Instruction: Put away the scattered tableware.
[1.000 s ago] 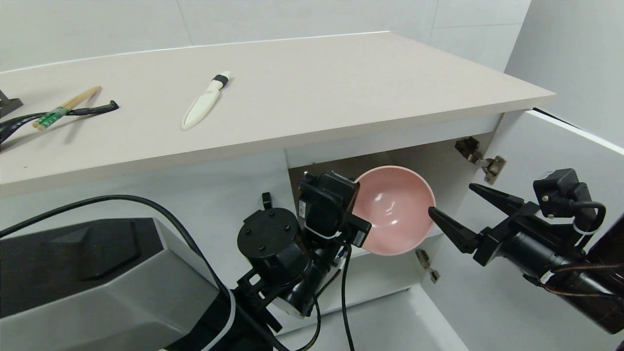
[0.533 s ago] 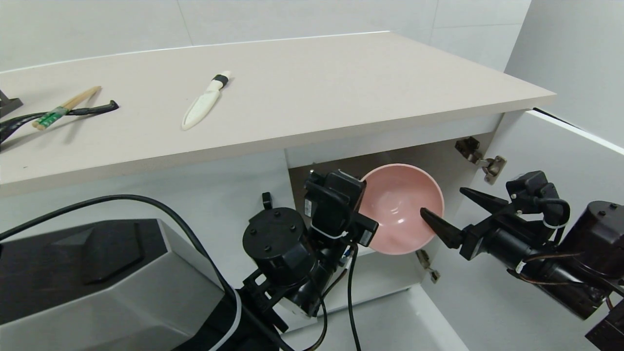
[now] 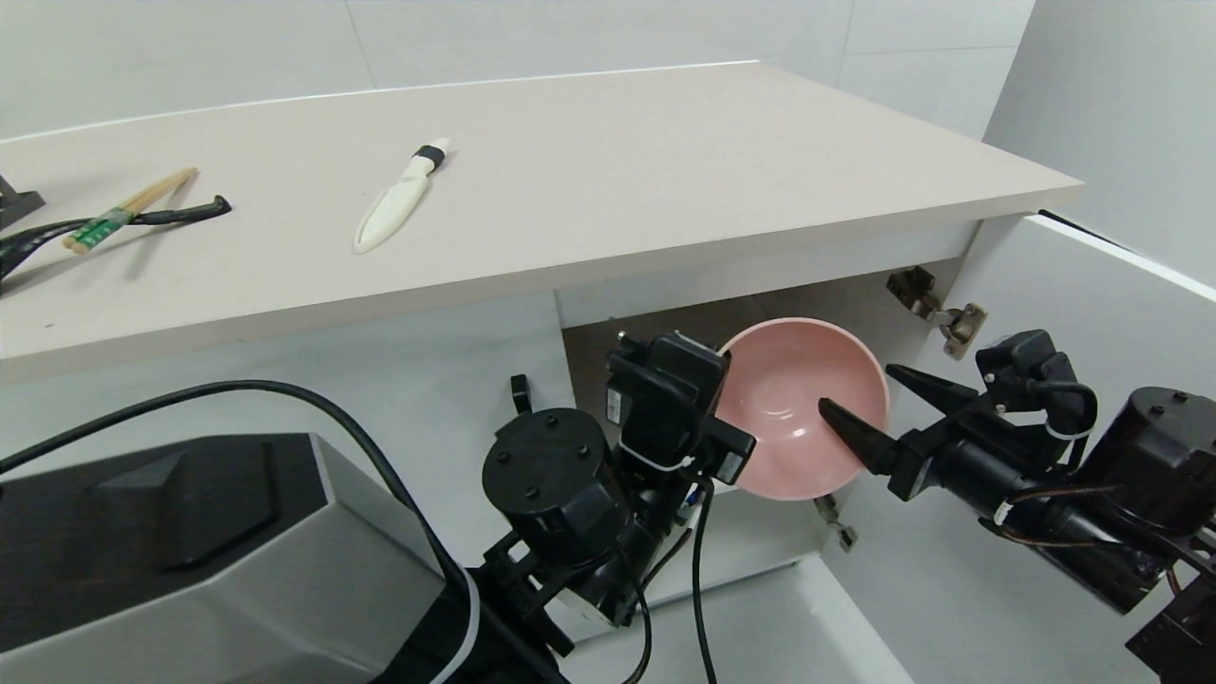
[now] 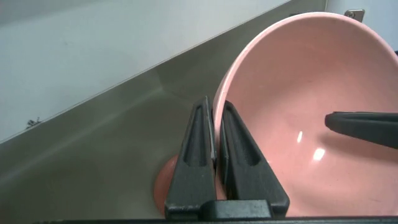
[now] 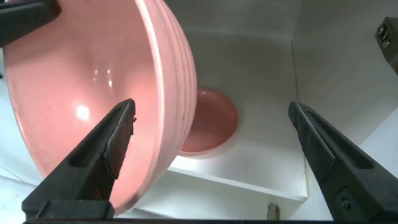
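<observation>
1. Since a second earlier, the left gripper (image 4: 213,109) had carried the pink bowl (image 3: 803,404) slightly rightward in the mouth of the open cabinet (image 3: 665,318). The right gripper (image 3: 860,389) had closed in from the right until one finger lay across the bowl's hollow.
2. Head view: the bowl stood tipped on edge under the counter (image 3: 589,180), its mouth facing out of the cabinet towards the robot. The right gripper was spread wide and held nothing, with the bowl's right rim between its fingers; contact could not be judged. The door (image 3: 1092,313) stood open on the right. On the counter a white knife (image 3: 399,195) lay with its long axis from near-left to far-right, black-banded end farthest. The chopsticks (image 3: 128,207) lay at the left beside a black cable (image 3: 180,214); their green band carried print too small to read.
3. Left wrist view: both fingers were pinched onto the bowl's rim, one on each side of the wall. A shallow pink dish (image 4: 165,180) lay on the cabinet floor behind.
4. Right wrist view: the fingers (image 5: 112,143) were far apart, the bowl (image 5: 81,87) near one of them and the dish (image 5: 211,121) flat beyond.
</observation>
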